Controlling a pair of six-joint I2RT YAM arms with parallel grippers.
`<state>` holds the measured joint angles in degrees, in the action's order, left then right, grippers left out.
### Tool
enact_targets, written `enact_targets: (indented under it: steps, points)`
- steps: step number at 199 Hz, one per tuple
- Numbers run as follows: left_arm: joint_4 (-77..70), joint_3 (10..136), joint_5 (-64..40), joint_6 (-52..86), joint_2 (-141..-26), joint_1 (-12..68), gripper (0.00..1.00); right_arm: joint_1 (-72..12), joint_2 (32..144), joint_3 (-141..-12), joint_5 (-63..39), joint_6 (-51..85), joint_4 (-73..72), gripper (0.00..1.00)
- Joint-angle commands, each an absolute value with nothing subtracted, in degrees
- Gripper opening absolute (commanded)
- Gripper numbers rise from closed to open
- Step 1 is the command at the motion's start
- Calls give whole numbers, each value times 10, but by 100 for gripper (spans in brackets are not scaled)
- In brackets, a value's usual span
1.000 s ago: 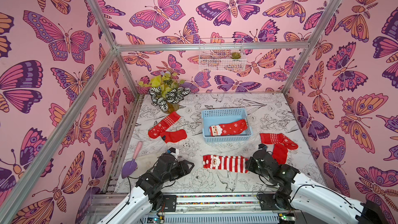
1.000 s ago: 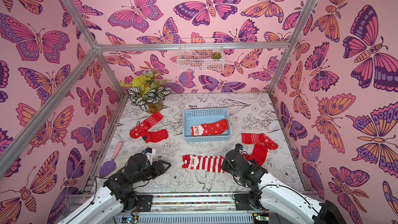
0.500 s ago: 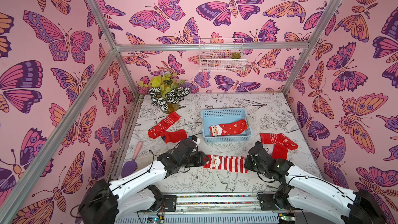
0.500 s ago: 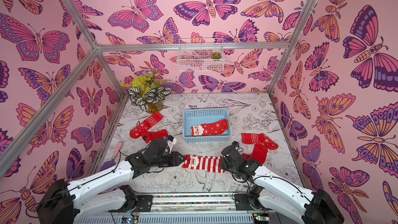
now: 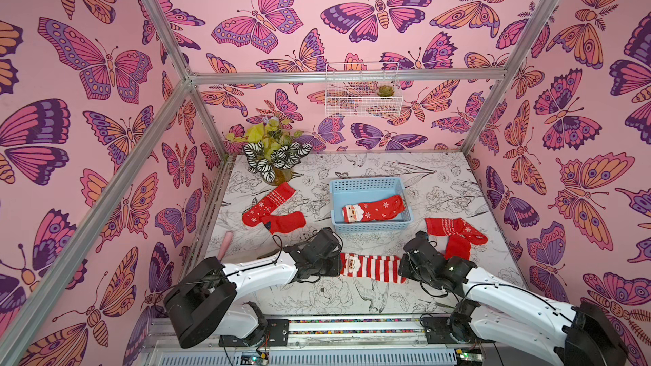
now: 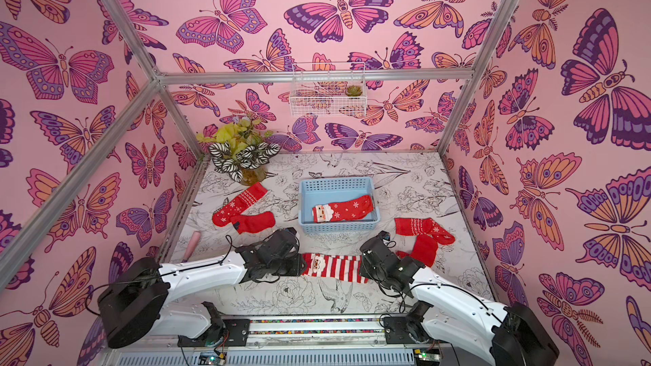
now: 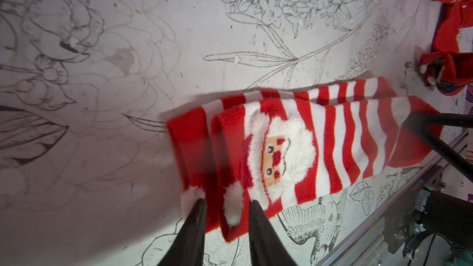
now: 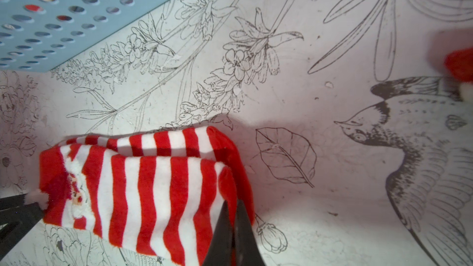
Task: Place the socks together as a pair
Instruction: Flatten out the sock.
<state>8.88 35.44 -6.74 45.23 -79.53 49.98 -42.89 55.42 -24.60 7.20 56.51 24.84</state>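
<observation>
Right, top views first. The striped socks (image 5: 370,267) lie flat on the table (image 5: 334,297), front centre, just short of the blue basket (image 5: 371,227). The left gripper (image 5: 334,265) sits at the Santa-face cuff end and the right gripper (image 5: 402,270) at the toe end. Both top views show the same layout, and the wrists hide the jaws in each.

Left wrist: two striped socks are stacked, the upper one slightly offset, so both cuffs and both pom-poms show. The fingers (image 7: 194,226) are part-spread and straddle the upper cuff with its pom-pom between them. A gap is visible and nothing is clamped yet.

Right wrist: the fingers (image 8: 220,239) are pressed together on the toe end. Red fabric shows between them, so they look to be pinching the toe.

Handling, my read: light, soft knit with no stiffness, and the fluffy face isn't slippery. A one-end lift would let the stack droop and the layers slide apart. Best to take both cuffs together on the left, hold both ends and keep it taut.
</observation>
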Motion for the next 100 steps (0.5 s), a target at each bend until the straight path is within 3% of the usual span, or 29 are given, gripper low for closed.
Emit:
enact_targets:
  steps: [1, 59, 100]
  points:
    - [90, 374, -53, 448, -808, 506, 31, -426, 557, -259, 74, 558, 253, 0]
    - [90, 380, -30, 451, -810, 508, 28, -425, 555, -252, 69, 563, 239, 0]
    - [93, 378, -36, 454, -799, 510, 11, -426, 549, -266, 56, 547, 246, 0]
